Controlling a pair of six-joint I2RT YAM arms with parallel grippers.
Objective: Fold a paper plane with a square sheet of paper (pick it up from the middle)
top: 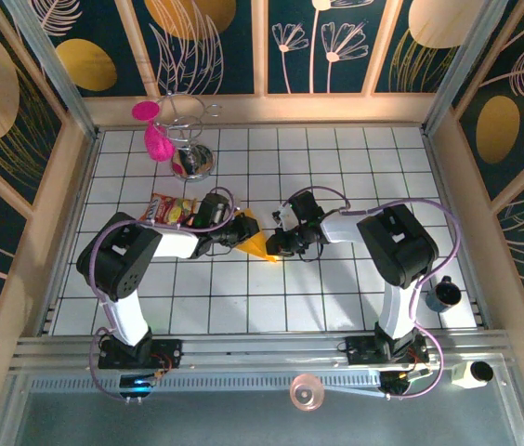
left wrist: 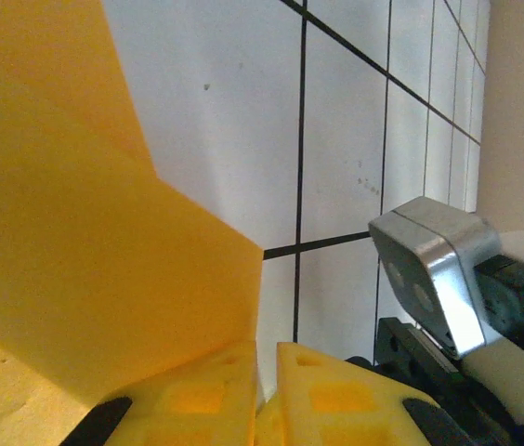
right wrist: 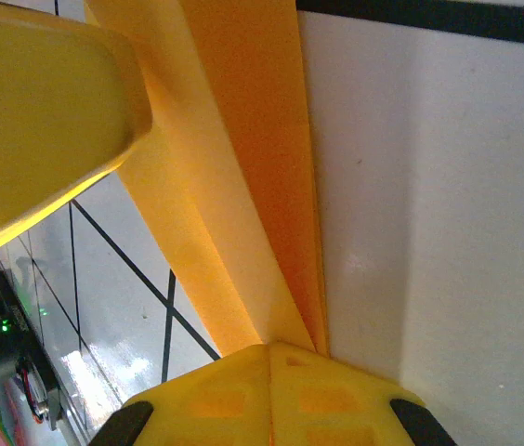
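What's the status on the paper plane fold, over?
Left gripper slightly open at the folded paper. Right gripper shut on its opposite end, creases running into the tips. Snack packet beside left arm, apart from the paper.

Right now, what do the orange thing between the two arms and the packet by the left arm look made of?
Paper plane: thin matte orange-yellow paper, judging by its sharp creases and flat stacked layers. Snack packet: probably glossy plastic or foil film. It looks crinkly and printed, but it is too small to be sure.
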